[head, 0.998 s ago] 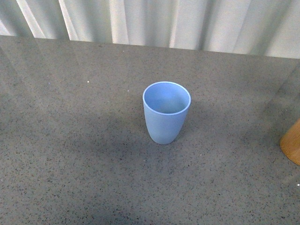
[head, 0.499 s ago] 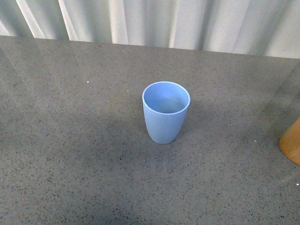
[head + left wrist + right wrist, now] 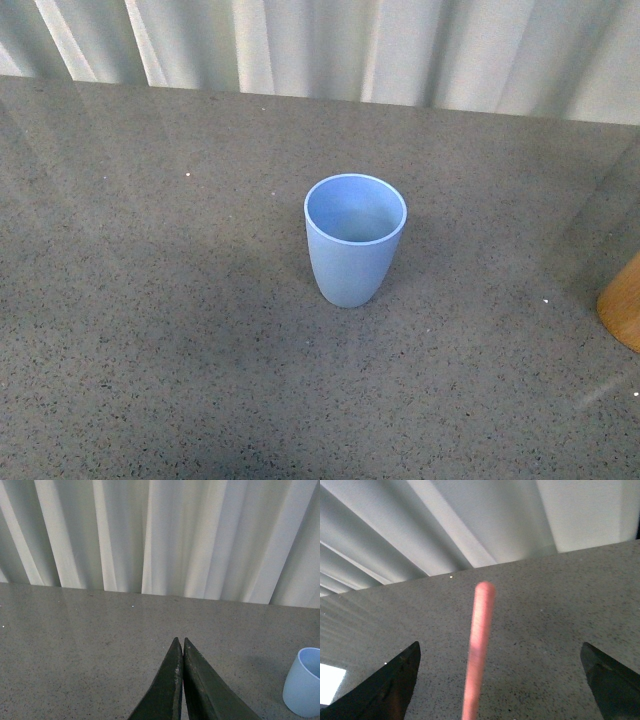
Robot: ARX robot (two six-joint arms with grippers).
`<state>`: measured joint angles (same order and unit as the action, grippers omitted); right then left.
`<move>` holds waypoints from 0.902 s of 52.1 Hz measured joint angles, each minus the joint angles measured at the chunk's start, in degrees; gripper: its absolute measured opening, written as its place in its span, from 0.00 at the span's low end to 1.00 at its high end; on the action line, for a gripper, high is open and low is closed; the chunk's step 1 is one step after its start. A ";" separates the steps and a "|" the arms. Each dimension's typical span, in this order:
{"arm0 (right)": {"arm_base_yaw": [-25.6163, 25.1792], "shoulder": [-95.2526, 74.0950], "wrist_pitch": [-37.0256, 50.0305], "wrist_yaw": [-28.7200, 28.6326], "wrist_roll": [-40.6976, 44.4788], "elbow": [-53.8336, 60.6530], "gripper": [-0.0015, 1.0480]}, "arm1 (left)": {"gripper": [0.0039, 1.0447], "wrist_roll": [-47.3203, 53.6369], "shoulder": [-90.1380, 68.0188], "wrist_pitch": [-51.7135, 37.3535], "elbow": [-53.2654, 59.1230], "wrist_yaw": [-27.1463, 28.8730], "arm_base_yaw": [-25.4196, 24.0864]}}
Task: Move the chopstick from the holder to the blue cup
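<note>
Nothing shifted: blue cup [image 3: 355, 240] stays put, chopstick [image 3: 479, 645] ungripped

Same as a second ago, the blue cup stands upright on the table [image 3: 150, 320]. The right gripper [image 3: 500, 647] gapes wide, the blurred chopstick between its fingers, touching neither. The left gripper [image 3: 180, 642] is pinched together, holding nothing.

the front view looks down at a slant on the surface [image 3: 150, 330], the blue cup [image 3: 355, 240] mid-frame and the curtain [image 3: 400, 45] along the top edge. the left wrist view sits low, facing that curtain past the left tool [image 3: 180, 642], and shares the blue cup. the right wrist view is rolled, low, with the chopstick [image 3: 479, 645] blurred close ahead.
</note>
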<state>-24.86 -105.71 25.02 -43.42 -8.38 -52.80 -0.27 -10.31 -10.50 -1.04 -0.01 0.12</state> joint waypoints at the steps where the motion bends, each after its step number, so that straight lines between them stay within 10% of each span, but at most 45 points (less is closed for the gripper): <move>1: 0.39 -0.11 -0.02 0.09 0.02 -0.24 0.79 | 0.03 0.00 0.26 0.24 0.00 0.00 0.00; 21: 1.33 0.22 -1.31 -2.01 0.02 -0.72 0.05 | 0.03 0.02 10.08 10.47 -0.02 0.02 0.00; 47: 2.40 21.27 0.63 -3.19 -11.47 -4.72 0.04 | 0.03 0.02 10.10 10.47 -0.02 0.02 0.00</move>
<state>-22.46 -84.44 25.65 -46.61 -19.86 -57.52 -0.25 -0.21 -0.03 -1.06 0.01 0.12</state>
